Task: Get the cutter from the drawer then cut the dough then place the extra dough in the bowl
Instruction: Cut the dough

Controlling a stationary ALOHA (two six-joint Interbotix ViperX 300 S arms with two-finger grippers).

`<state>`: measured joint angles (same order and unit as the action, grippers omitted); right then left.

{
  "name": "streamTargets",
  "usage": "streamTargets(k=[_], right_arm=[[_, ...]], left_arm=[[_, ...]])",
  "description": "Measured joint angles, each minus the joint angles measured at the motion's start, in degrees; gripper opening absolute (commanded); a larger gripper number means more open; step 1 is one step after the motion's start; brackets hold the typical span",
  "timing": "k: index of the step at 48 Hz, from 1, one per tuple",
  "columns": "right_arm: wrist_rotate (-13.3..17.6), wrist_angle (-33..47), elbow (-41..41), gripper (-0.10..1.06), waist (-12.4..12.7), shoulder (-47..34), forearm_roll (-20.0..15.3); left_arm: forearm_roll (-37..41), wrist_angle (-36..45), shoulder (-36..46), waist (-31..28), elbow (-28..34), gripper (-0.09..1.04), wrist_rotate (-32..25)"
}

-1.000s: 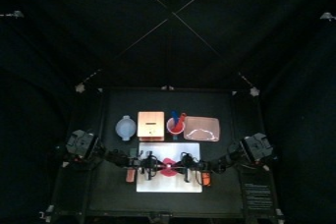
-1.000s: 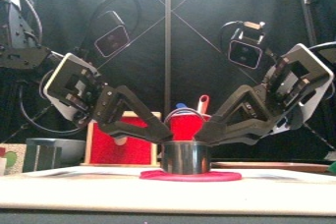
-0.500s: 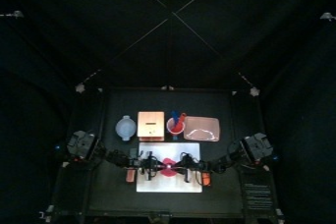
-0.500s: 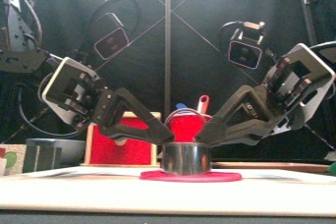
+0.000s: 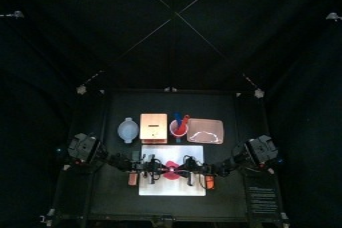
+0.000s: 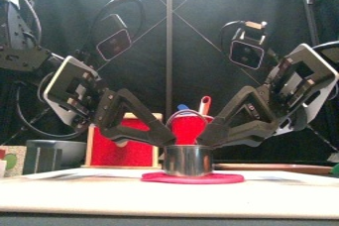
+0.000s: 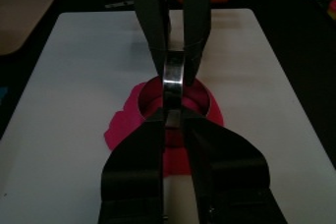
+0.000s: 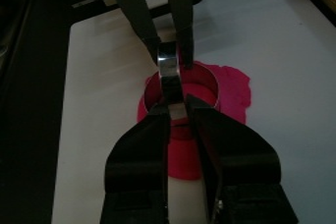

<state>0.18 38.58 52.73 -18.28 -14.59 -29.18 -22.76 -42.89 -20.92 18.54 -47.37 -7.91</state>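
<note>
On the white cutting board at the table's front you have the cutter, a short round band of shiny metal. It stands on the dough, a flat red sheet that shows as a thin rim around the cutter's base in your front view. The dough's outline is uneven, with a lobe bulging to one side in the left wrist view.

The cutter stands upright: its axis runs straight up and down, with the open mouth down on the dough.

Your left gripper comes in from the left and your right gripper from the right. Each has its jaws pinched together on the cutter, on opposite sides.

Behind the board, from left to right, stand the blue-grey bowl, the wooden box, the red cup and the pink tray.
</note>
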Motion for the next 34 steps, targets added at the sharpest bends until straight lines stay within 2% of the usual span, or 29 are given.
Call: streamTargets(k=[34], right_arm=[[-0.18,-2.99,-0.97,0.43,1.67,0.0,1.41]], left_arm=[[-2.2,3.69,0.53,-0.88,0.53,0.42,0.0]])
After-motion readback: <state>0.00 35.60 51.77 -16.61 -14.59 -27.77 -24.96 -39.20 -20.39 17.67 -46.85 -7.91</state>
